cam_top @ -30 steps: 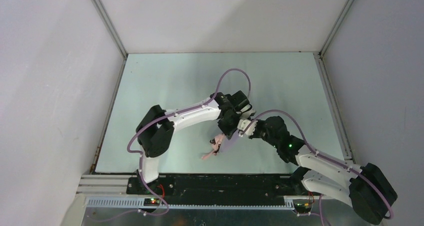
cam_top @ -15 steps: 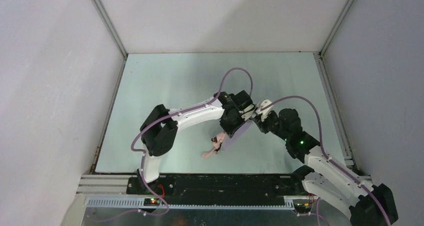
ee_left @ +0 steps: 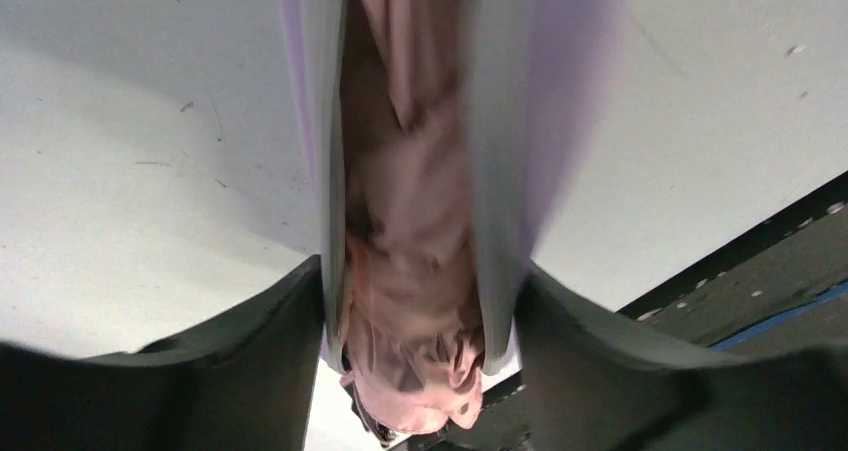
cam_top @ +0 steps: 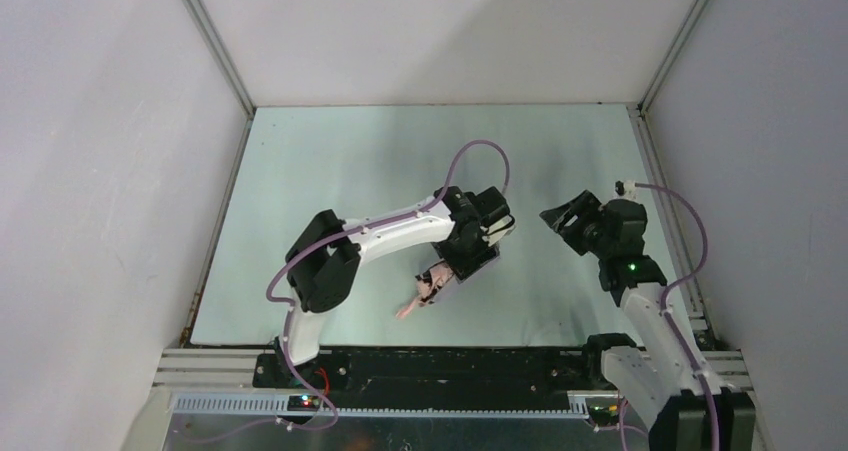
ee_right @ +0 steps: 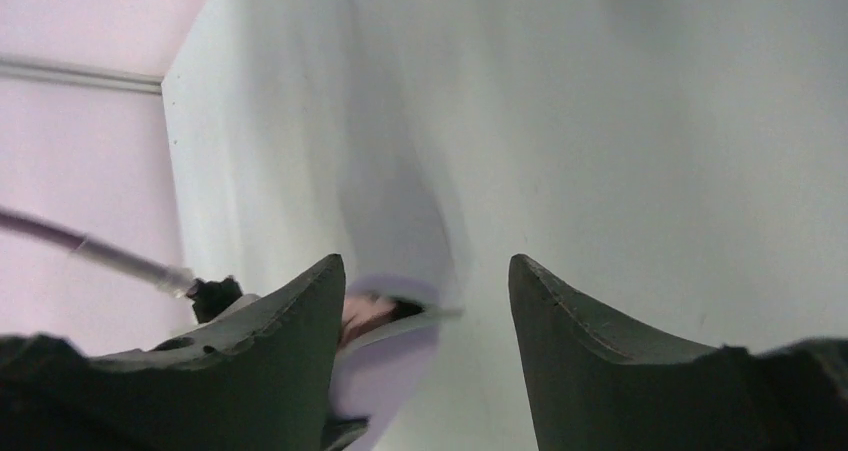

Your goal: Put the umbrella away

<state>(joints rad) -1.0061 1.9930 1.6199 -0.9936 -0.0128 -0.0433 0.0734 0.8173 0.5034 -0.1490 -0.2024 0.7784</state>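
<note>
The umbrella (cam_top: pixel 413 302) is a crumpled pale pink bundle that pokes out of the near end of a pale lilac case (cam_top: pixel 479 262) lying on the table. In the left wrist view the pink fabric of the umbrella (ee_left: pixel 410 271) fills the slot between the walls of the case (ee_left: pixel 495 171). My left gripper (cam_top: pixel 468 253) straddles the case; its jaws are open and stand just outside both walls (ee_left: pixel 420 271). My right gripper (cam_top: pixel 556 216) is open and empty, off to the right of the case. Its own view (ee_right: pixel 425 263) shows the case (ee_right: pixel 390 366) ahead on the left.
The pale green table top (cam_top: pixel 340 171) is closed in by white walls at the back and on both sides. A black rail (cam_top: pixel 430 366) runs along the near edge just below the umbrella's tip. The left arm's purple cable (cam_top: pixel 470 156) loops above the case.
My right gripper opened, came off the case's end and drew back to the right. My left gripper's jaws widened around the case. The case and umbrella stayed put.
</note>
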